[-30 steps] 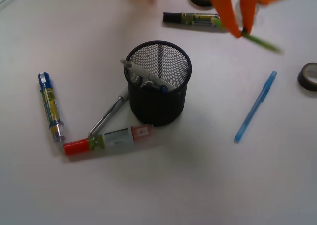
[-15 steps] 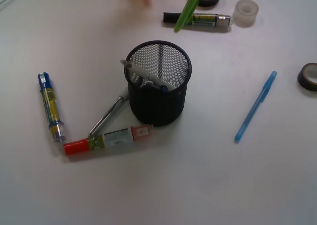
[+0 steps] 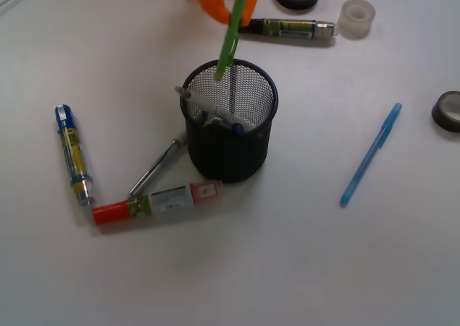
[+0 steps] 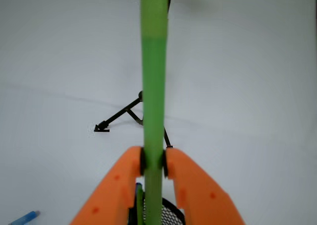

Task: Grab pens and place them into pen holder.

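Wrist view shows our gripper (image 4: pixel 153 165) clamped on the green pen (image 4: pixel 153 86), the two orange fingers (image 4: pixel 116 185) pinching its shaft from either side while the pen runs straight up the picture. From the front, the gripper (image 3: pixel 228 3) sits at the far edge and the green pen (image 3: pixel 230 35) hangs tilted, its lower tip just over the far-left rim of the pen holder (image 3: pixel 230 150). We judge the step in hand is the drop, and to do it well we should bring the tip further over the middle of the mouth and lower it inside before letting go, since a release at the rim could tip the pen outside. The white pen (image 3: pixel 208 109) already leans inside. The silver pen (image 3: pixel 154 169) lies against the holder's near-left side and the light blue pen (image 3: pixel 370 155) rests well off to the right. Half a second ago the green pen was back by the black-capped marker (image 3: pixel 287 28); now it has swung nearer, over the holder
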Controlling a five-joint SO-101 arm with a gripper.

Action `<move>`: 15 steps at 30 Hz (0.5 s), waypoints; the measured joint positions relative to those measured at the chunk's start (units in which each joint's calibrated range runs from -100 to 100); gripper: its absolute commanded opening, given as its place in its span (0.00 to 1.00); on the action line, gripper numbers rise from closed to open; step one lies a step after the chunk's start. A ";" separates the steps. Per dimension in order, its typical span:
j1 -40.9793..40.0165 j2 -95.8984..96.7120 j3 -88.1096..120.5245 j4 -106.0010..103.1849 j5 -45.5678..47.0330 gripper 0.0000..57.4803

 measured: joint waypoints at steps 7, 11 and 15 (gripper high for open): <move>-1.04 5.75 -3.95 -1.38 0.24 0.33; -2.37 5.84 -10.69 4.75 4.05 0.33; -5.18 5.05 -20.49 21.77 10.84 0.32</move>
